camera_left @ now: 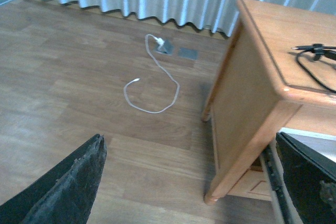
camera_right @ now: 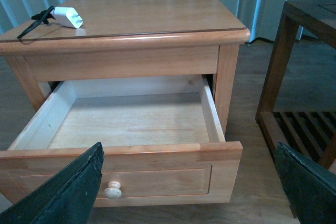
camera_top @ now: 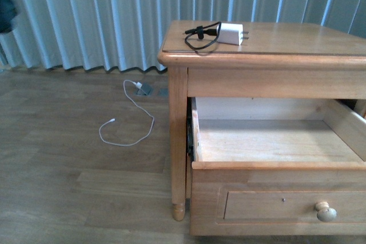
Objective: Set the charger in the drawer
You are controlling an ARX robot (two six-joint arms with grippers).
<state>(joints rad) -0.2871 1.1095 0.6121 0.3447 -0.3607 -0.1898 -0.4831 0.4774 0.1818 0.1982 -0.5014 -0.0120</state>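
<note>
I'm looking at the table [camera_top: 274,41] filling the right half of the front view. Its upper drawer [camera_top: 274,141] is standing pulled out below the top, the pale inside bare. Both grippers are hanging clear of it. The left gripper [camera_left: 189,139] is pointing over the floor beside the table, and the right gripper [camera_right: 189,148] is facing the drawer front. On each, the dark fingers [camera_left: 73,187] are sitting at the lower corners of the wrist frames, spread wide and holding nothing.

The charger [camera_top: 231,34] is lying on the table top, upper middle of the front view, with its black cable [camera_top: 199,31] looped just to its left. I'm judging the drawer opened and the pick-up not begun. Next I'm needing to bring one arm over the white block, close on it, and carry it down into the drawer.

The drawer's right side is running off the frame, neither arm is showing in the front view, and I'm failing to identify the dark blur at its upper left edge.
</note>
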